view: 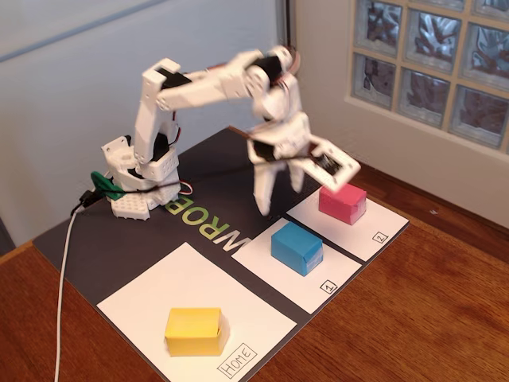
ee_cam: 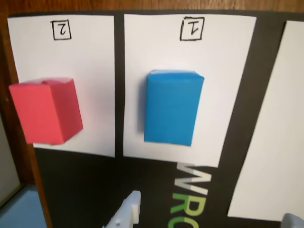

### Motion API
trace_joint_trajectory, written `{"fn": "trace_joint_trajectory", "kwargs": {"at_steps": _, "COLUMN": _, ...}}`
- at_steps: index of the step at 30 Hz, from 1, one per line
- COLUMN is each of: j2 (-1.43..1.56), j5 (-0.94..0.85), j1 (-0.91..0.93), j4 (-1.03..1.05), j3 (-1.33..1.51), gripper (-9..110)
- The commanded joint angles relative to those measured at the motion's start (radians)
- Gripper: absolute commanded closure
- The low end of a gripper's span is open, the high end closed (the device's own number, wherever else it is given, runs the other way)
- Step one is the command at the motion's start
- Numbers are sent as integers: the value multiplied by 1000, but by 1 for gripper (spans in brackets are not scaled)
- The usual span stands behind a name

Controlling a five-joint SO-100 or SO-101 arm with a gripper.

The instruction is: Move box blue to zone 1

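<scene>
The box blue sits on zone 1, the white sheet whose corner carries a small boxed handwritten "1". In the wrist view the box lies well inside the sheet, with white margin on all sides and a wider strip between it and the numeral.

Beside it, across a narrow dark gap, lies the sheet marked "2", and the pink box rests on it; in the wrist view that box reaches over the sheet's left edge. A larger sheet lettered "Home" holds the yellow box near its front edge. All three sheets lie on a black mat printed with large letters, white and green, of which "WROB" can be read in the fixed view. The mat lies on a wooden desk.

The claw hangs above the mat behind the two small sheets, its fingers spread and holding nothing, clear of both boxes. It is blurred.
</scene>
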Motion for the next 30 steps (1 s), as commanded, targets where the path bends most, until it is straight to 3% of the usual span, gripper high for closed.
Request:
{"fn": "trace_joint_trajectory", "kwargs": {"at_steps": 1, "j2": 172, "j5": -32, "j1": 12, "j4": 91, "j3": -29, "gripper": 68}}
{"fn": "trace_joint_trajectory", "kwargs": {"at_steps": 7, "j2": 370, "j5": -67, "j1": 40, "j4": 249, "j3": 2, "gripper": 78}}
{"fn": "trace_joint_trajectory", "kwargs": {"at_steps": 13, "j2": 761, "j5": -110, "j1": 107, "j4": 229, "j3": 437, "gripper": 102}}
{"fn": "trace_joint_trajectory", "kwargs": {"at_steps": 22, "j2": 1281, "j5": -135, "j1": 195, "j4": 135, "j3": 1100, "gripper": 102}}
{"fn": "trace_joint_trajectory", "kwargs": {"at_steps": 30, "j2": 1568, "j5": -288, "j1": 385, "j4": 40, "j3": 1476, "gripper": 102}}
